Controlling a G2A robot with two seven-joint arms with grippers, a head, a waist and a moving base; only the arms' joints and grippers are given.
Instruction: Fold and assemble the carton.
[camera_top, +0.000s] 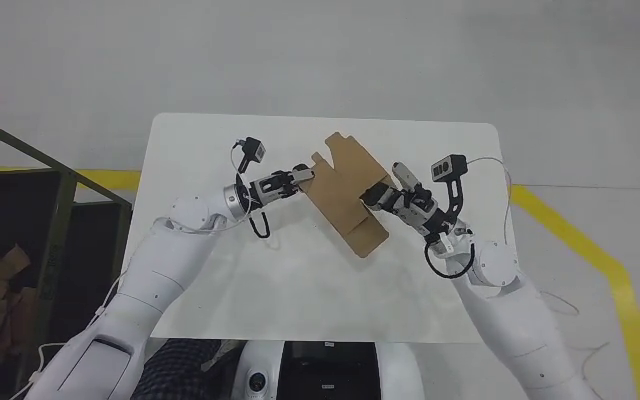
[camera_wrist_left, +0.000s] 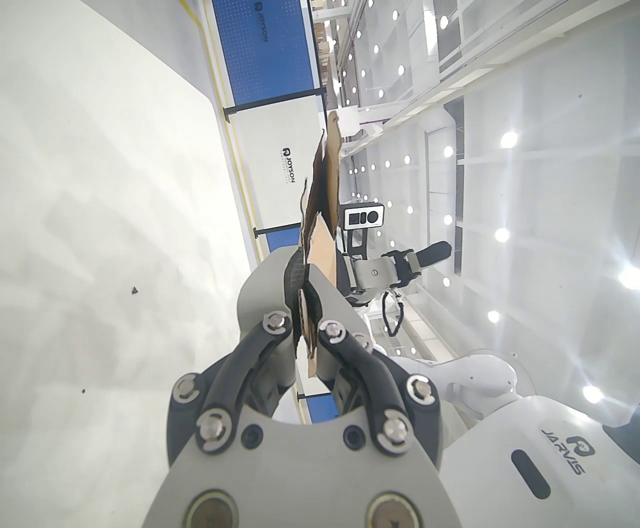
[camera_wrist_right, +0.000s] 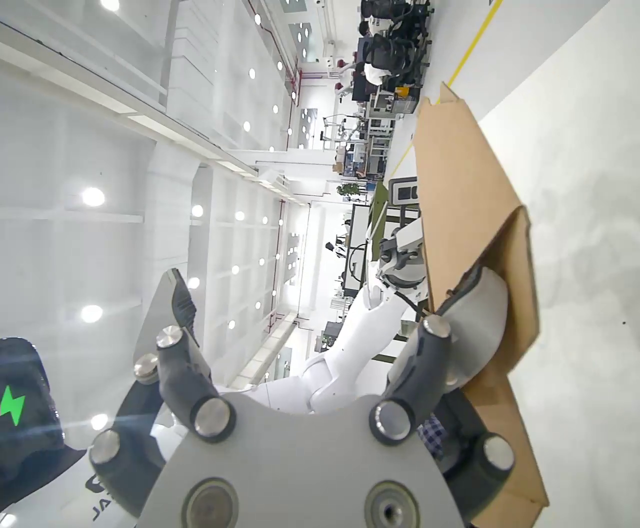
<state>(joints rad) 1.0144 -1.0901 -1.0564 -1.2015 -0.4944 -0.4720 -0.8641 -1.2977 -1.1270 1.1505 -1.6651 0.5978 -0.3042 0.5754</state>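
Closest to the robot, you have the squared end of the flat brown cardboard carton (camera_top: 345, 195), which sits over the middle of the white table (camera_top: 220, 280). It lies slanted across the top view. Whether that near end rests on the surface or hangs just above it, you cannot tell.

A little farther out, your two grippers meet the carton from opposite sides. Your left gripper (camera_top: 303, 177) is pinched tight on a side edge. In its wrist view (camera_wrist_left: 306, 300) the two grey fingers (camera_wrist_left: 265, 292) press together with only the thin, ragged cardboard edge (camera_wrist_left: 325, 200) between them, and the sheet runs away from the camera edge-on.

Your right gripper (camera_top: 383, 192) is at the opposite long side, spread wide (camera_wrist_right: 325, 295). One finger (camera_wrist_right: 482, 305) is tucked inside a folded-over pocket of the carton (camera_wrist_right: 465, 200), its pad against the inner face. The other finger (camera_wrist_right: 175, 300) stands well apart in open air, touching nothing — so this hand props the fold but grips nothing.

Farthest out, the carton's notched flaps point toward the table's far edge.
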